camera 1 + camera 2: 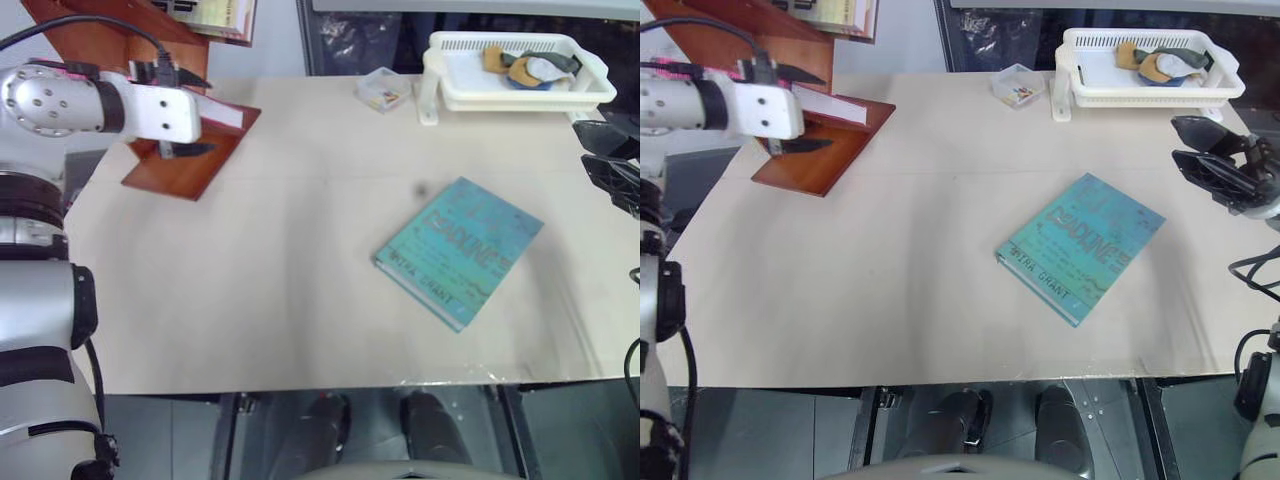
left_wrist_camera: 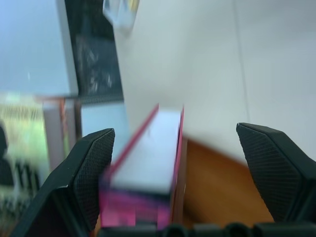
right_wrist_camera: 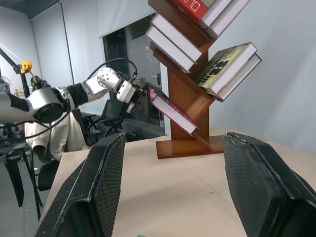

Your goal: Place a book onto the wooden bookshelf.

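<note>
The magenta-pink book lies on the lowest slanted board of the wooden bookshelf at the table's far left, white page edges facing out. My left gripper is open at the book's upper end. In the left wrist view the book sits between the two spread fingers right up against the left one, with a wide gap only on the right. My right gripper hovers at the table's right edge, open with nothing between its fingers, pointing across toward the shelf.
A teal-blue book lies flat right of the table's centre. A white basket tray with small items stands at the back right, a small clear box beside it. Other books fill the shelf's upper boards.
</note>
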Action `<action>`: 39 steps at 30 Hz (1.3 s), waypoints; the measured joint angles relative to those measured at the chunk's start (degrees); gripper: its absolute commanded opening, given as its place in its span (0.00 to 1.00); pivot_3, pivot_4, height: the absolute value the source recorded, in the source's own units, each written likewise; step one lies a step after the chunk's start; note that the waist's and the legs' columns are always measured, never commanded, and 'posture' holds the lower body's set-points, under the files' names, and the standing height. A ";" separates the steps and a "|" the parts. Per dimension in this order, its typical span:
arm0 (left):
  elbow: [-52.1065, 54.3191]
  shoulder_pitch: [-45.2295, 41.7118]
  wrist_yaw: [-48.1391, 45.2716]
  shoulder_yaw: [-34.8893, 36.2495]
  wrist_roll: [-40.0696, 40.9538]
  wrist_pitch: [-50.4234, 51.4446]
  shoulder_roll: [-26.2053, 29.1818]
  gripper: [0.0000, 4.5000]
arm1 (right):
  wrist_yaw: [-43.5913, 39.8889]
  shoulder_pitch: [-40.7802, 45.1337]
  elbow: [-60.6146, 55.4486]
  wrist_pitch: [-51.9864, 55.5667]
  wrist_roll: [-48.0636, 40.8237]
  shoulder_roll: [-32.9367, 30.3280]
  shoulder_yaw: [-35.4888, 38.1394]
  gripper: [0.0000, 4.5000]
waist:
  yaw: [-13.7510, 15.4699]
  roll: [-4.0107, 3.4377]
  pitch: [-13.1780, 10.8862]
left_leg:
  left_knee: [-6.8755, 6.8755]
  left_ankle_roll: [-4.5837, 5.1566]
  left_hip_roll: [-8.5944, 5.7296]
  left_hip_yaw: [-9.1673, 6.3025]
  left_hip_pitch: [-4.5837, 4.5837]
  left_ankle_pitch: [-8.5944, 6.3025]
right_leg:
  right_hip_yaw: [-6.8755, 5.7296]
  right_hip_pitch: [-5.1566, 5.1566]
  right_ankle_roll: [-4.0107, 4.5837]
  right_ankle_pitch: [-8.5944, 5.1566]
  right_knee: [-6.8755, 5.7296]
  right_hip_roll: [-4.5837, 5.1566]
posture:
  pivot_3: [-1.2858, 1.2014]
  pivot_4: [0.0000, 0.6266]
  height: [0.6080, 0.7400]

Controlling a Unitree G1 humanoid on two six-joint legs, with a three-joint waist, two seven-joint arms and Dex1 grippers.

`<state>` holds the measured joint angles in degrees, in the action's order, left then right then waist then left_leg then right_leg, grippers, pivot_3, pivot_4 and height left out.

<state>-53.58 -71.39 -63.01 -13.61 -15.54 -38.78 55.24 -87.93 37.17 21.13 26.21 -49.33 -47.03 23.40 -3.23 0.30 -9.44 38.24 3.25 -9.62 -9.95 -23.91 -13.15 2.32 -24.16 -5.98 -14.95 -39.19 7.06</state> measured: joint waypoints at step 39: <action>-0.86 1.94 3.85 0.05 -2.06 0.81 -0.85 0.97 | 0.32 -2.00 -2.17 -0.67 0.03 0.47 0.10 0.71 | 0.73 0.00 0.00 | 0.01 0.01 0.00 0.01 0.00 -0.01 | 0.01 -0.02 0.00 0.00 -0.01 0.00 | 0.52 0.24 1.00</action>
<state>-54.44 -69.46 -59.16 -13.56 -17.60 -37.97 54.39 -87.61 35.17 18.96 25.54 -49.29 -46.56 23.50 -2.50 0.29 -9.44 38.24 3.26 -9.62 -9.94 -23.92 -13.15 2.34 -24.17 -5.98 -14.94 -39.19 7.06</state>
